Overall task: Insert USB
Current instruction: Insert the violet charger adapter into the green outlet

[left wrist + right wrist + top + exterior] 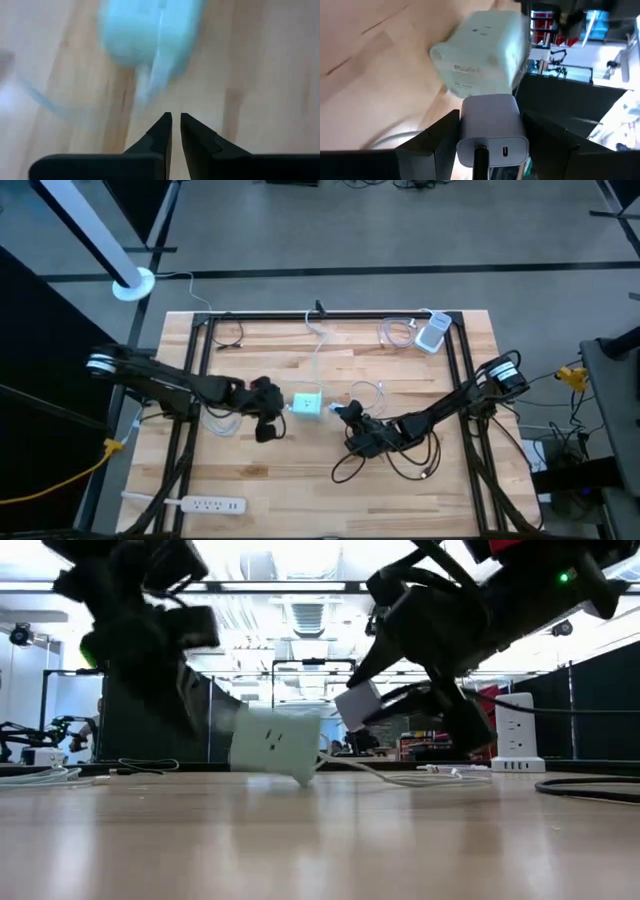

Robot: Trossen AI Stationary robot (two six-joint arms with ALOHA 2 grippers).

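- Pale green, the cube-shaped power block (pixel 307 405) lay at the middle of the wooden bench (pixel 300 480), tipped up on one edge in the low view.
- My right tool (pixel 490 132) was clamped on a white USB charger (pixel 492 130), just beside the block, which lay straight ahead of it.
- My left tool (pixel 175 125) was nearly shut and held nothing, just behind the block on the opposite side.
- I judged the right arm should push the charger forward, while the left steadies the block.

The pale green power cube (pixel 482 50) has some printed words on its side, but they are too blurry to read.
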